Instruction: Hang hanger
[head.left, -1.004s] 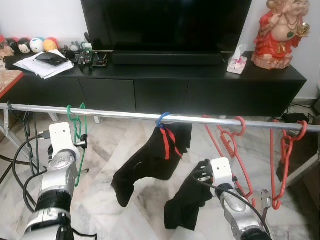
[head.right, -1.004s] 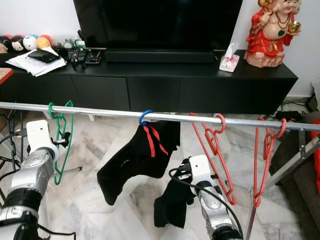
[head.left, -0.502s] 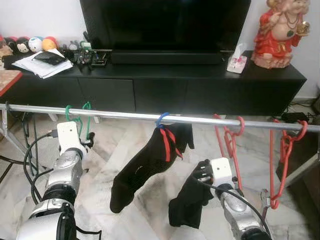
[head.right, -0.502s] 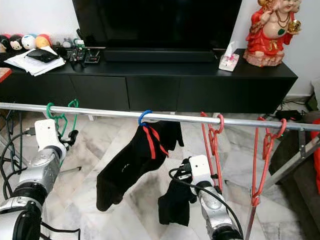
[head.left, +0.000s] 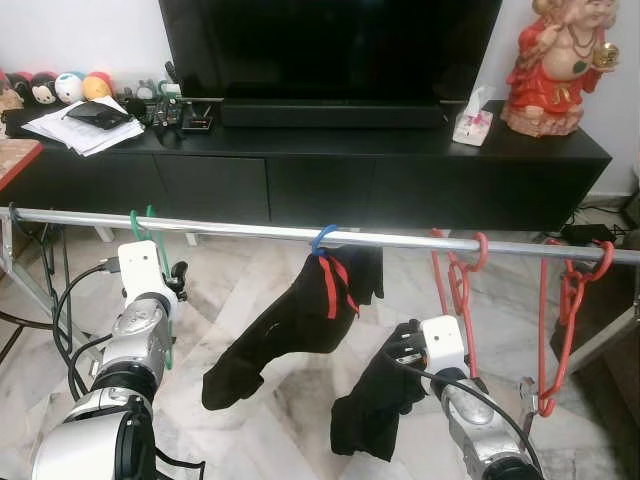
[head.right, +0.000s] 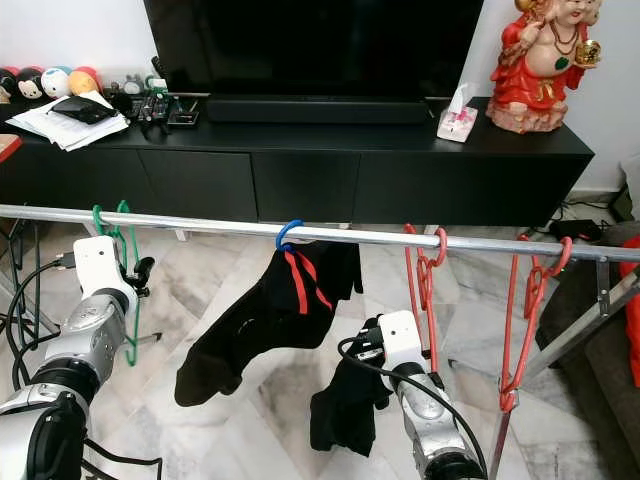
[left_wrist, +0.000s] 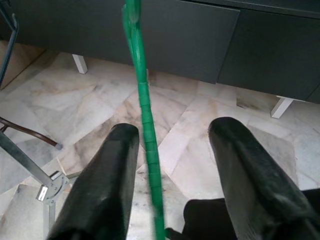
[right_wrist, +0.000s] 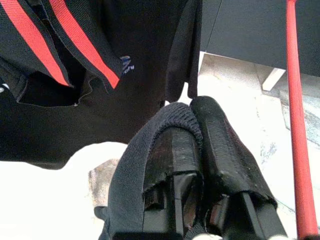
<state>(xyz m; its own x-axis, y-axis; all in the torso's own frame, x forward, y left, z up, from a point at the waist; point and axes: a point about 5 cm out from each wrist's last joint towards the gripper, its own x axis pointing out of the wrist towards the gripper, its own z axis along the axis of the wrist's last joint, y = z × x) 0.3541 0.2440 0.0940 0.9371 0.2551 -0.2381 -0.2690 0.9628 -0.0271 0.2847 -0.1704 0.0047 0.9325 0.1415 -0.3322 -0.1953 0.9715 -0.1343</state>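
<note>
A: Green hanger (head.left: 152, 262) — where?

B: Hooked on the metal rail (head.left: 250, 230), near its left end. Its wire (left_wrist: 145, 115) runs down between the left gripper (left_wrist: 172, 145) jaws, which stand spread; the wire sits closer to one finger (left_wrist: 107, 175) than the other, no contact visible.

A: Right side?

B: Right gripper (right_wrist: 197, 135), jaws pressed together, pinching a fold of dark cloth (head.right: 345, 405) that hangs limp below them. A black garment with red stripes (head.left: 300, 315) hangs just ahead of those jaws from a blue hook (head.left: 322, 238) at mid-rail.

A: Beyond that?

B: Red hangers (head.left: 455, 285) on the rail just beside the right jaws, more red hangers (head.left: 565, 310) further out near the rail's right end. Marble floor (head.left: 250, 290) under everything.

A: Background?

B: Long black TV cabinet (head.left: 320, 175) behind the rail, television (head.left: 330, 50) on it, red figurine (head.left: 560, 65) and tissue pack (head.left: 472, 118) toward the right, papers (head.left: 85, 125) and small round toys (head.left: 60, 88) toward the left.
</note>
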